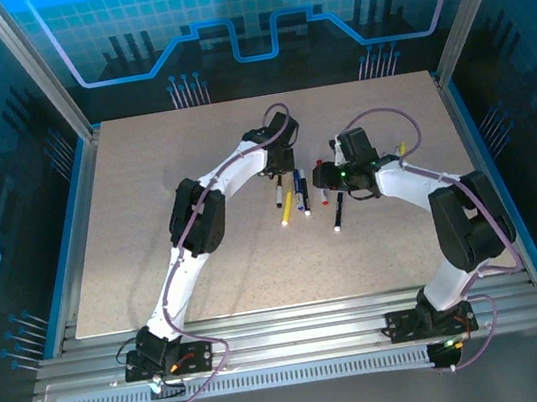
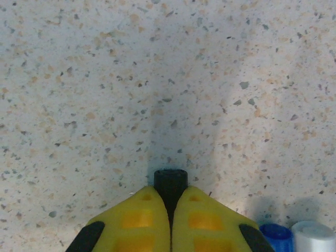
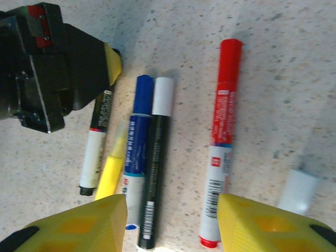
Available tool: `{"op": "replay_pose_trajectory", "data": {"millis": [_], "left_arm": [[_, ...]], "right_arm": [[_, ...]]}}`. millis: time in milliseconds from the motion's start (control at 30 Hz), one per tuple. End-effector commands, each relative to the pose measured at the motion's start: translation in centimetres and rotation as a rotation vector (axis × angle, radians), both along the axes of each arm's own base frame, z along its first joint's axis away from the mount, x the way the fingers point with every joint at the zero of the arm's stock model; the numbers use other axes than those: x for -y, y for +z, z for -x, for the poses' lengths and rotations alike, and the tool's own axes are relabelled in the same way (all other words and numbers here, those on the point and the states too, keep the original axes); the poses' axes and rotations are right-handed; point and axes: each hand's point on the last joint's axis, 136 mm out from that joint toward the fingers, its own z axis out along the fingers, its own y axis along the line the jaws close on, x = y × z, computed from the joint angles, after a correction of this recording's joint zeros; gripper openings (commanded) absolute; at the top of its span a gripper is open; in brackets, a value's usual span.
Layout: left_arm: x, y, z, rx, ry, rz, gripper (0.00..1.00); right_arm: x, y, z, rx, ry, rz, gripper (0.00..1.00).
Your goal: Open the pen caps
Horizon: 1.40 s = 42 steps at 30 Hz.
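Speckled table (image 1: 151, 229) bearing pens (image 1: 302, 196)

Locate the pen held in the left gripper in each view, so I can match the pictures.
Top external: black-and-white pen, leftmost of the row, under the left gripper.
Left wrist: its black cap, bottom centre, pinched.
Right wrist: left side, top end under that gripper.
Landmark: blue pen, nearby on its right in every view.

Speckled beige table (image 2: 157, 79); yellow fingers (image 2: 142, 220); red cap (image 3: 230, 58), blue cap (image 3: 143, 93), white cap (image 3: 164, 96), black cap (image 2: 170, 184)
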Motion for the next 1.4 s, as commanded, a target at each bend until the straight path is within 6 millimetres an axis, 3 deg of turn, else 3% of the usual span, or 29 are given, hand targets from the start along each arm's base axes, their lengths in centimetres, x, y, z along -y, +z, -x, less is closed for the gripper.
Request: {"op": "replay_pose_trajectory", "data": {"millis": [0,267,467,933,1367], "left_arm": [[-1.7,1.5,0.8,-0.01,0.022,0.001,0.0],[-1.8,6.8,1.0,0.069,0.023,0.05,0.0],[-1.2,8.9,1.3,0.091,0.027,0.12,0.0],[1.1,11.1,2.5,0.074,0.014,0.304,0.0],[2.1,11.2,3.5,0.053,-0.003,0.367,0.0]], "right_arm": [[-3.1,1.1,0.0,0.014,0.075,-0.141,0.49],[-6.1,1.8,0.6,0.016,0.168,-0.307,0.46],[-8.5,2.4,1.4,0.027,0.253,-0.348,0.47],[-10.4,2.0,2.1,0.003,0.299,-0.383,0.54],[-10.9,1.2,2.1,-0.029,0.299,-0.369,0.51]]}}
